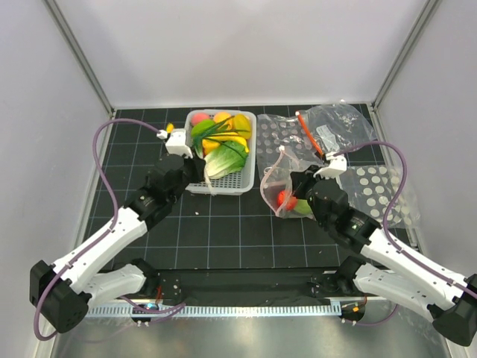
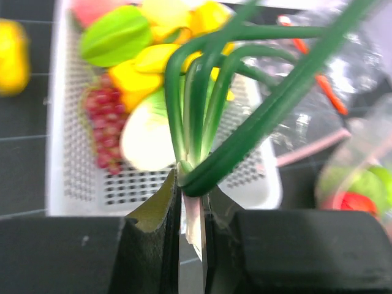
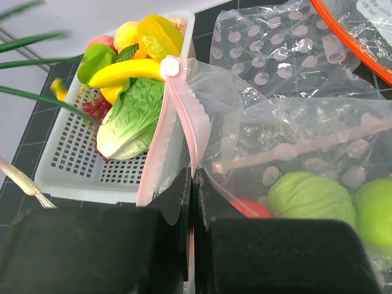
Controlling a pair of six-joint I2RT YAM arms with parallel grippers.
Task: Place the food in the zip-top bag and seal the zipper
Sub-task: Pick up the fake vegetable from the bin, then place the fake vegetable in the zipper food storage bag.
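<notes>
- The left pincer (image 2: 191,195) is clamped narrow on the pale white stalk of a plastic spring onion (image 2: 257,124). Its long dark green leaves fan up and to the right in the left wrist view.
- From above, that onion sits over the white mesh plastic basket (image 1: 195,186), in the upper middle of the black gridded bench (image 1: 223,231).
- The basket holds a pale green lettuce leaf (image 3: 131,113), a yellow banana (image 3: 122,72), a bunch of dark red grapes (image 2: 104,122) and other yellow, green and pinkish pieces piled together.
- The right pincer (image 3: 192,184) is pressed together on the pale pink zipper strip (image 3: 188,116) of the transparent thin plastic zip-top bag (image 1: 279,186), holding the mouth edge up.
- This bag lies just to the right of the basket, near the centre of the overhead view.
- Inside it, low in the right wrist view, lie rounded light green pieces (image 3: 306,199) and a small red piece (image 3: 248,208).
- Behind it, towards the upper right, lie a clear bag printed with white dots (image 3: 269,43) and a crumpled clear bag with an orange-red strip (image 1: 335,123).
</notes>
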